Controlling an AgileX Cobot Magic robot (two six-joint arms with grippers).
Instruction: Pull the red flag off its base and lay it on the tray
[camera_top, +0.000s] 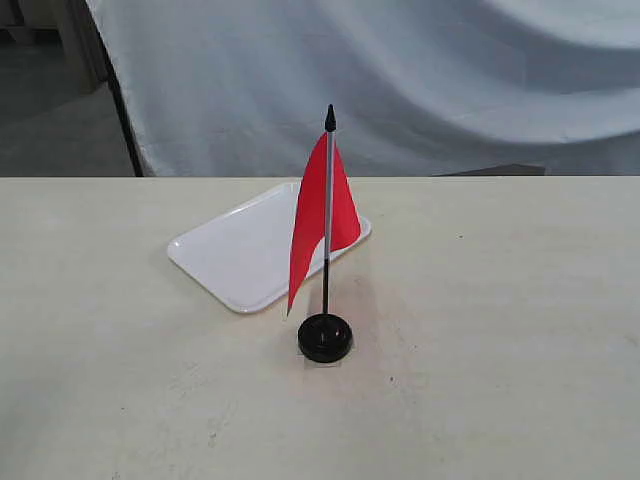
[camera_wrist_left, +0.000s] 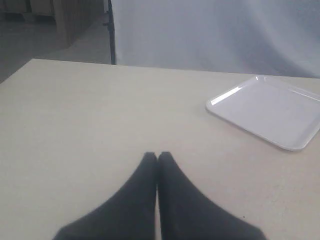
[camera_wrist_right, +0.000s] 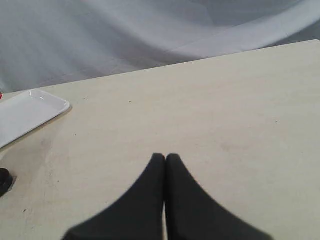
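Note:
The red flag (camera_top: 312, 215) stands upright on its thin pole, silver above and black below, planted in the round black base (camera_top: 325, 337) on the table in the exterior view. Just behind it lies the white tray (camera_top: 235, 252), also seen as the tray (camera_wrist_left: 272, 111) in the left wrist view and the tray (camera_wrist_right: 25, 115) in the right wrist view. A sliver of the base (camera_wrist_right: 4, 180) shows at the right wrist view's edge. My left gripper (camera_wrist_left: 158, 156) is shut over bare table, holding nothing. My right gripper (camera_wrist_right: 165, 157) is shut too, also with nothing in it. Neither arm appears in the exterior view.
A beige table (camera_top: 500, 330) carries everything. A pale cloth backdrop (camera_top: 420, 80) hangs behind its far edge, with a dark stand leg (camera_top: 125, 115) at the left.

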